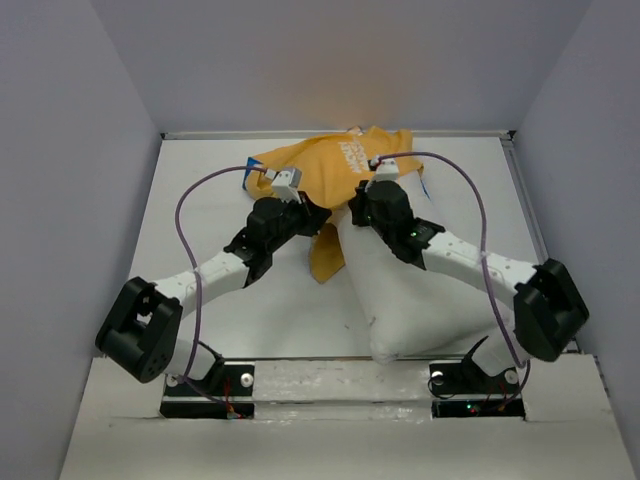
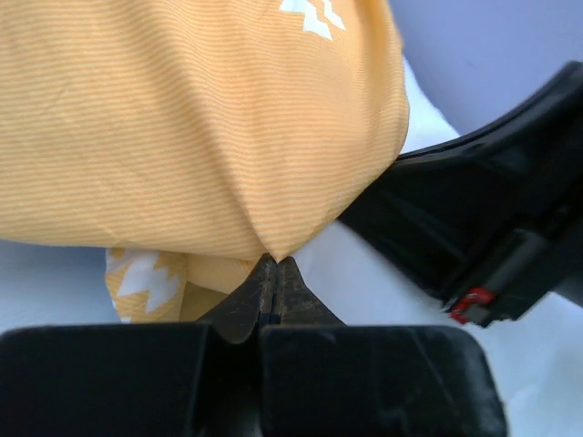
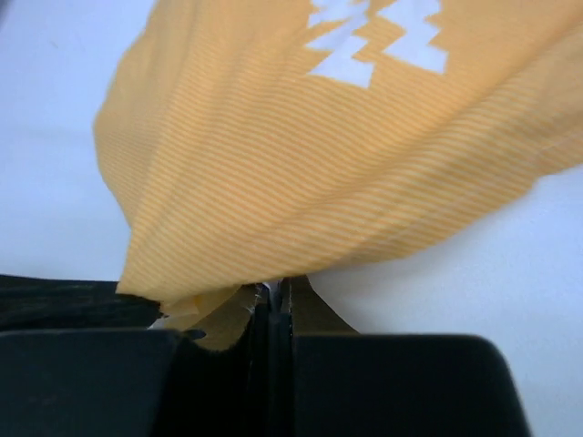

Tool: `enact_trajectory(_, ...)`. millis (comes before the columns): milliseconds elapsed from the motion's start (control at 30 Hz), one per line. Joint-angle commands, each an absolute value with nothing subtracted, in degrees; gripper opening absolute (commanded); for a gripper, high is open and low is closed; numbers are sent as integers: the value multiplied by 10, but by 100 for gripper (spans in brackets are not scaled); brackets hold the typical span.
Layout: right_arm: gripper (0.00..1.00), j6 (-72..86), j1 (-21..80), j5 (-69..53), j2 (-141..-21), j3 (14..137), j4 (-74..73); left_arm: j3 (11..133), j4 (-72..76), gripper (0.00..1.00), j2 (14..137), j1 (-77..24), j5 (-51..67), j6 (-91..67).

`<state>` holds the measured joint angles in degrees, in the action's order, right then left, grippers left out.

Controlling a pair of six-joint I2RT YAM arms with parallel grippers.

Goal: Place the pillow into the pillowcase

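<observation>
The yellow-orange pillowcase (image 1: 335,170) with white lettering lies bunched at the table's far middle, a flap hanging toward me. The plump white pillow (image 1: 415,300) lies at the near right, its far end under the pillowcase edge. My left gripper (image 1: 318,215) is shut on a fold of the pillowcase (image 2: 200,137); its fingertips (image 2: 276,264) pinch the cloth. My right gripper (image 1: 356,212) is shut on the pillowcase's edge (image 3: 346,173), just above the pillow (image 3: 492,273). The two grippers sit close together, and the right arm (image 2: 492,209) shows in the left wrist view.
White table (image 1: 200,200) with grey walls on three sides and a raised rim at the far edge. A bit of blue cloth (image 1: 246,180) shows at the pillowcase's left side. The arm bases stand at the near edge.
</observation>
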<state>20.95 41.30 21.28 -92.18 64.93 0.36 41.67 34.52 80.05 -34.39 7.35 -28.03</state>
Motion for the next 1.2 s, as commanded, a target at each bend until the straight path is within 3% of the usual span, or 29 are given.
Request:
enact_trajectory(0,0,250,408,211,-774,571,317,413,396,0,758,-352,148,-310)
enact_trajectory(167,0,245,408,211,-717,541,376,466,393,0,765,-354,211,-337)
enact_trajectory(367,0,276,408,182,-906,587,306,512,424,0,734,-393,287,-384)
enact_trajectory(733,0,355,360,103,-993,606,323,367,604,0,698,-411,355,-585)
enact_trajectory(867,0,389,325,57,-997,609,323,359,561,0,667,-420,359,-577)
enact_trajectory(933,0,383,325,35,-997,604,316,378,434,1,663,-417,325,-503)
enact_trajectory(967,0,382,325,8,-993,595,315,402,380,8,661,-417,297,-472)
enact_trajectory(1000,0,383,332,6,-978,564,315,415,298,32,657,-417,245,-423)
enact_trajectory(1100,0,374,349,4,-948,519,317,450,228,79,643,-417,188,-386)
enact_trajectory(1133,0,371,349,5,-937,510,315,462,213,85,641,-417,174,-366)
enact_trajectory(1167,7,363,365,-15,-916,501,301,488,196,89,639,-417,157,-356)
